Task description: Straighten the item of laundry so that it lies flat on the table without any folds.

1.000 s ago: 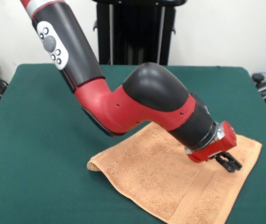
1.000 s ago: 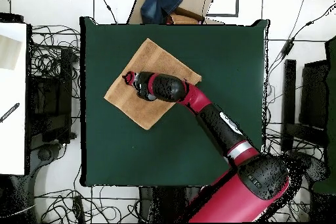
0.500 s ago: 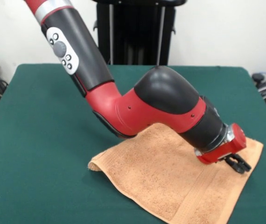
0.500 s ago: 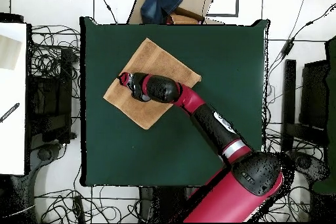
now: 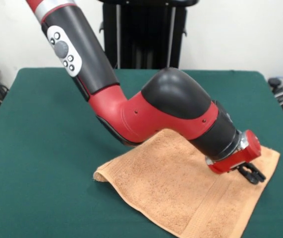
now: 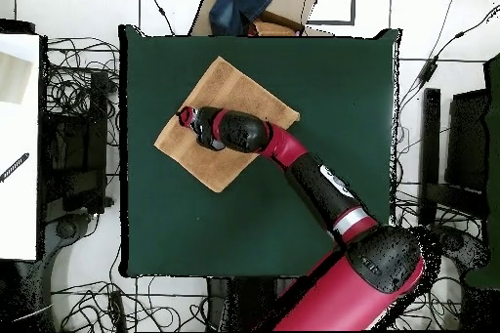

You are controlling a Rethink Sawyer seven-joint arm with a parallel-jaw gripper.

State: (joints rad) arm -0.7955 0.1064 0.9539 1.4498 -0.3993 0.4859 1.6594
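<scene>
Arm: enters front view from upper left, slopes down to lower right; elbow bulge mid-frame, wrist tilted low over towel.
Hand (image 5: 252,174): at lower right of front view, tips down at towel's right part, near its right edge; contact w/ cloth can't be told. In overhead view hand (image 6: 189,120) sits left of centre, upper half.
Hand state: fingers dark, small; narrow.
Towel (image 5: 166,186): peach-orange, spread on counter (image 5: 37,148), lower centre-right of front view; woven band near right edge; left corner curled up slightly.
Towel overhead (image 6: 229,90): diamond-wise, upper left of green counter (image 6: 322,124), partly under arm.
</scene>
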